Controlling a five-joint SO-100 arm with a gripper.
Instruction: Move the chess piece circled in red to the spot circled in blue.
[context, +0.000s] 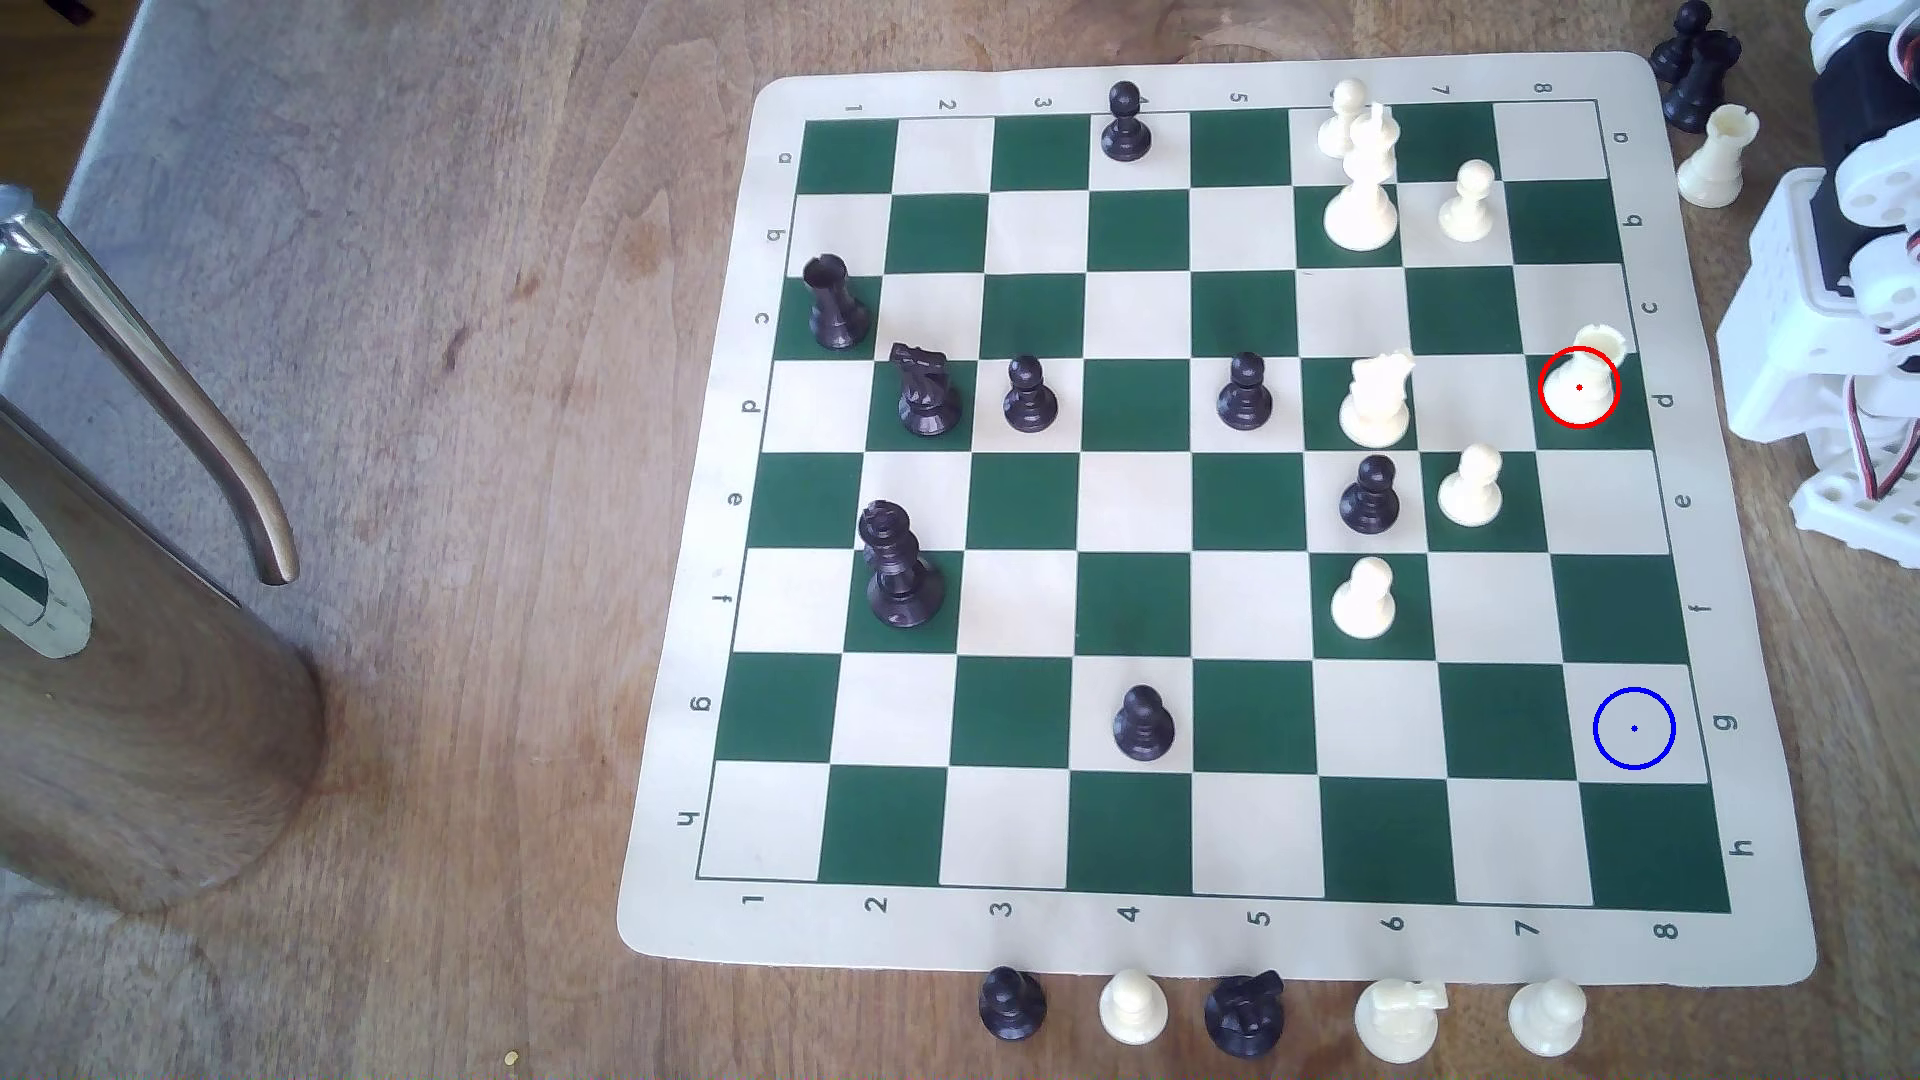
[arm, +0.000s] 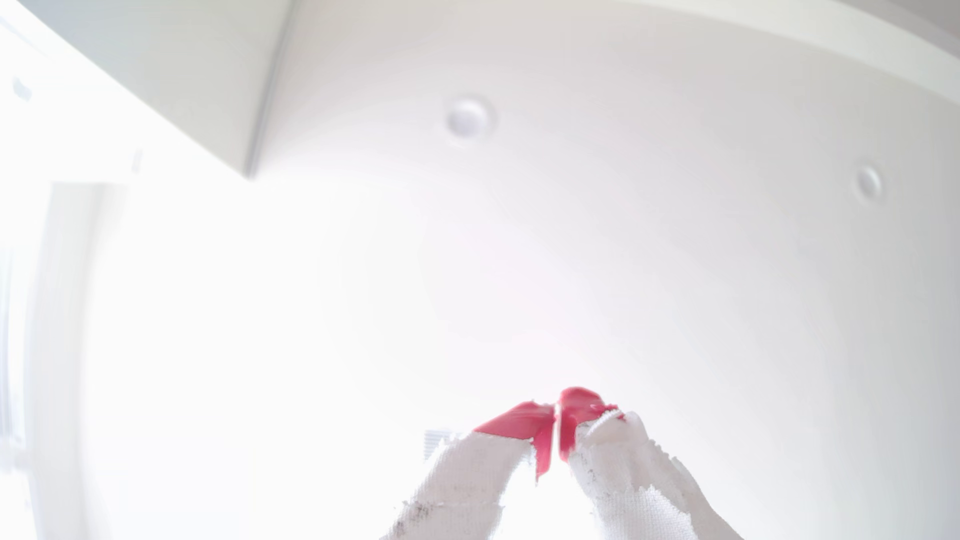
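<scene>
Cream rook (context: 1581, 382) upright on red-ringed green square, right edge of frame; blue-ringed square (context: 1634, 729) lower right. Gripper (arm: 557, 415) tips pressed together, empty.

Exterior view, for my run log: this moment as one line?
stage: not started | rook: red-ringed green square | target square: free | gripper: shut, holding nothing, aimed at ceiling | arm: folded beside board

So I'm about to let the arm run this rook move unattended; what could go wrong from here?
1. The cream rook stands at the board's edge close to the folded arm, so the approach looks cramped and could tip it.
2. The pincer is shut, tips touching, pointing at the ceiling; it must swing down and open first.
3. Both the rook's column and the blue-ringed square lie along the mat's edge, so an overshoot may drop it off the board.
</scene>
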